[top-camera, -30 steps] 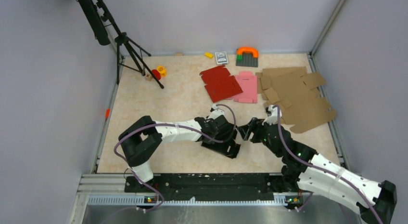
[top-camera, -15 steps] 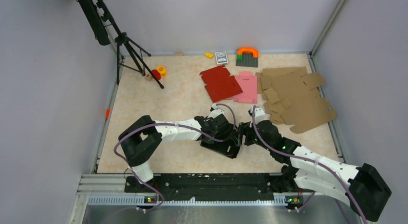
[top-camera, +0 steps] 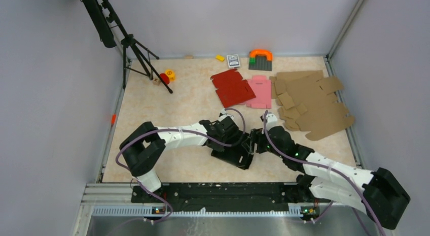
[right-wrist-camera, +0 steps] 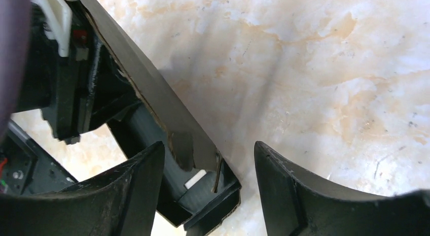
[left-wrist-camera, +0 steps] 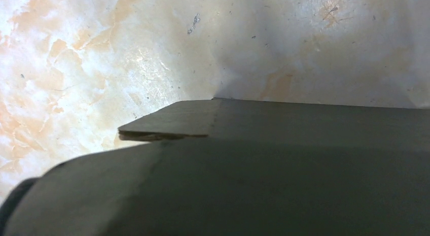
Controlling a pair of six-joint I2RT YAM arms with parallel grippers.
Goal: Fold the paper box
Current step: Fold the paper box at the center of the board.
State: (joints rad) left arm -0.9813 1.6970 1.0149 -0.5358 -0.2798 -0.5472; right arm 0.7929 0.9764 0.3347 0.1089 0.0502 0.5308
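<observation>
The black paper box (top-camera: 234, 155) lies partly folded on the marble table, near the middle front. My left gripper (top-camera: 229, 135) is down on its far-left part. In the left wrist view dark cardboard (left-wrist-camera: 284, 165) fills the lower half and hides the fingers. My right gripper (top-camera: 253, 144) is at the box's right corner. In the right wrist view it (right-wrist-camera: 209, 147) is open, with a raised wall and corner of the box (right-wrist-camera: 167, 114) between its fingers (right-wrist-camera: 294, 190), not clamped. The left gripper's body (right-wrist-camera: 61, 73) shows behind that wall.
A red blank (top-camera: 232, 87), a pink blank (top-camera: 259, 91) and brown cardboard blanks (top-camera: 312, 101) lie at the back right. A tripod (top-camera: 137, 53) stands at the back left, with small toys (top-camera: 166, 76) by it. An orange-and-green toy (top-camera: 260, 58) and a card deck (top-camera: 233, 60) sit at the far edge.
My right arm has lowered its open gripper to the box's right corner. The left arm has shifted slightly left over the box.
</observation>
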